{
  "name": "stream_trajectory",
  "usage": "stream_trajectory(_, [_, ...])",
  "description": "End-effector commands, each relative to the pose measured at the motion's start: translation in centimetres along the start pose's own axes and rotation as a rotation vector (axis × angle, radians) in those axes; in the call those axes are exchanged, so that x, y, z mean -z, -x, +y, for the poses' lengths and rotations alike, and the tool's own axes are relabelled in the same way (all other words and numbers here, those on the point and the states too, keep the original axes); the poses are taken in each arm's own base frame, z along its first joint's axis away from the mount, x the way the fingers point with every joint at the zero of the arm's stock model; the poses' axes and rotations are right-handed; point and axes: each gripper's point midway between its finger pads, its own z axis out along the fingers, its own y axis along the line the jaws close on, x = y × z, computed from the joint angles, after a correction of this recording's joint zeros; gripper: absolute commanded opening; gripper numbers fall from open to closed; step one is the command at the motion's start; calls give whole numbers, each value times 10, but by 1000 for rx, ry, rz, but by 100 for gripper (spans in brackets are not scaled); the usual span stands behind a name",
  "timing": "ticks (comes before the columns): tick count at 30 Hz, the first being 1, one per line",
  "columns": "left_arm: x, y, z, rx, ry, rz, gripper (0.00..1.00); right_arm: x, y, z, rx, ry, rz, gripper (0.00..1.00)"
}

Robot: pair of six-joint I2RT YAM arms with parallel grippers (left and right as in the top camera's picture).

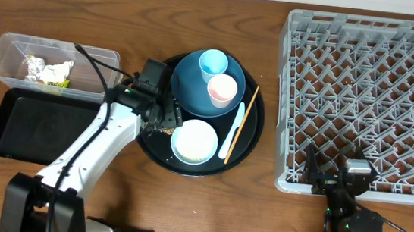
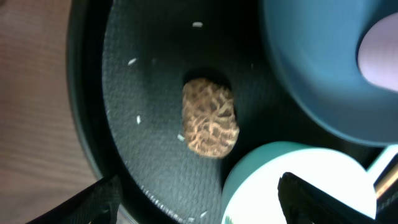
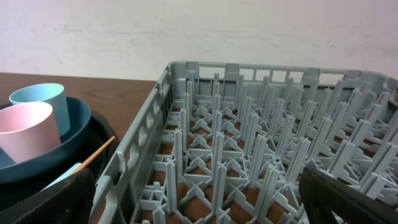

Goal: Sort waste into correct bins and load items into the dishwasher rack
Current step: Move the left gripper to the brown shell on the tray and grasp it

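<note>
My left gripper (image 1: 164, 119) (image 2: 199, 205) hangs open over the left part of the round black tray (image 1: 251, 135). The brown biscuit-like lump (image 2: 210, 117) lies on the tray mat just ahead of its fingers (image 2: 93, 200), untouched. Loose rice grains (image 2: 132, 61) are scattered around the lump. The light blue bowl (image 1: 194, 141) (image 2: 292, 180) sits under the right finger. On the blue plate (image 1: 191, 84) stand the pale blue cup (image 1: 213, 63) and the pink cup (image 1: 222, 90). The white knife (image 1: 233, 130) and the chopstick (image 1: 244, 123) lie to the plate's right. My right gripper (image 1: 335, 174) (image 3: 199, 205) is open at the grey rack's (image 1: 368, 101) front edge.
The clear tub (image 1: 7, 51) at the left holds the crumpled tissue (image 1: 59, 70) and the snack wrapper (image 1: 38, 69). The shallow black tray (image 1: 31, 126) lies just in front of the tub, beside my left arm. The rack fills the right side of the table.
</note>
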Motion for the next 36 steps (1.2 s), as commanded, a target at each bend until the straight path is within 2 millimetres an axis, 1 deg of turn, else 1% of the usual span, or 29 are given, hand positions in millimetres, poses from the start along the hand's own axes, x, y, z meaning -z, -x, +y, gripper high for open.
stream_trajectory(1, [-7, 2, 0, 5, 6, -4, 81, 0, -1, 0, 8, -5, 1, 99])
stream_trajectory(5, [-11, 4, -1, 50, 7, -3, 81, 0, -1, 0, 8, -5, 1, 99])
stream_trajectory(13, [-23, 1, 0, 56, 24, 21, 81, 0, -1, 0, 8, -5, 1, 99])
stream_trajectory(22, [-51, -9, 7, 55, 70, 91, 80, 0, -1, 0, 8, -5, 1, 99])
stream_trajectory(26, [-62, -13, 9, 55, 87, 117, 77, 0, -1, 0, 8, -5, 1, 99])
stream_trajectory(33, [-68, -15, 10, 55, 95, 129, 76, 0, -1, 0, 8, -5, 1, 99])
stream_trajectory(36, [-68, -14, 10, 55, 94, 126, 71, 0, -1, 0, 8, -5, 1, 99])
